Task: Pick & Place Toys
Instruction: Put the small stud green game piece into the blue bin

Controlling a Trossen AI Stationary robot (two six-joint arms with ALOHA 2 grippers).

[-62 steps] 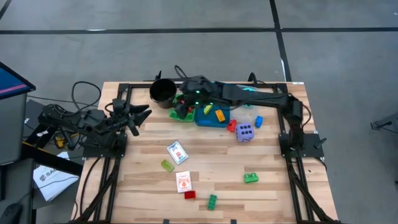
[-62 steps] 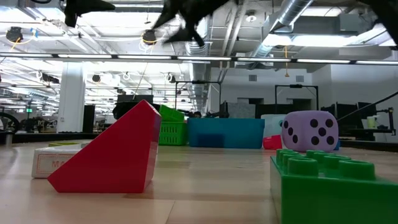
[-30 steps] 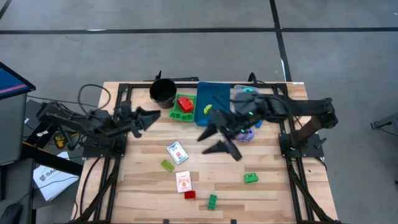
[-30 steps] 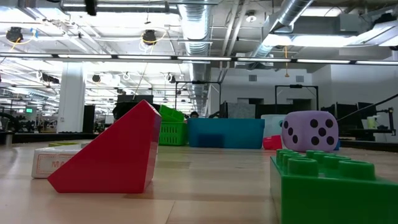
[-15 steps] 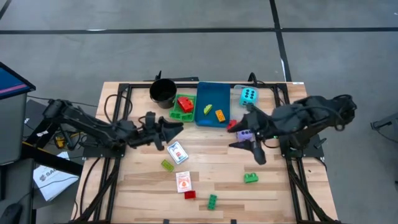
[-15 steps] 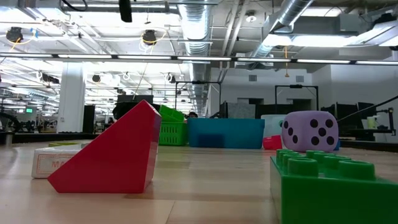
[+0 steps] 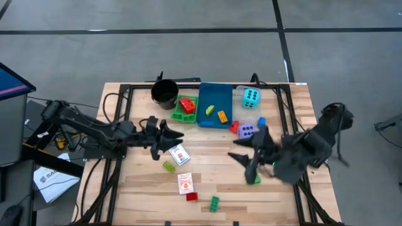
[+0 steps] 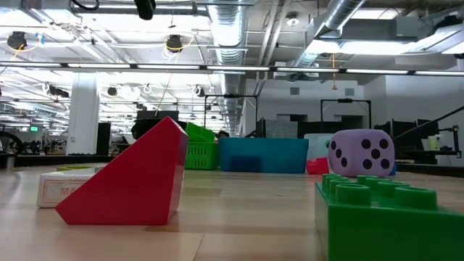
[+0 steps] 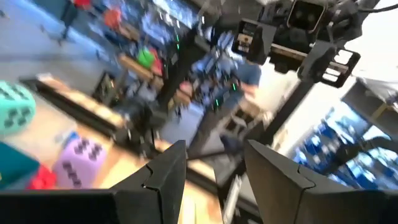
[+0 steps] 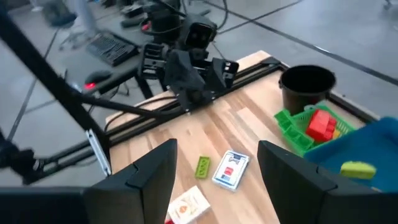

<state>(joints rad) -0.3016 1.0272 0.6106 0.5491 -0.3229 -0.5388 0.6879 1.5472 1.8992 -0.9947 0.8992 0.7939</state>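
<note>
On the wooden table (image 7: 276,191), the blue tray (image 7: 212,104) holds two bricks. The purple die (image 7: 247,131) lies just beside it, the cyan die (image 7: 251,96) behind. The left gripper (image 7: 171,139) hovers released and empty by a card pack (image 7: 179,154); the right gripper (image 7: 246,158), fingers spread and empty, hangs high above the table.

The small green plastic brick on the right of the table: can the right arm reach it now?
Probably yes. The right gripper, jaws open, hangs much higher than the small green plastic brick, and nothing lies between them.
</note>
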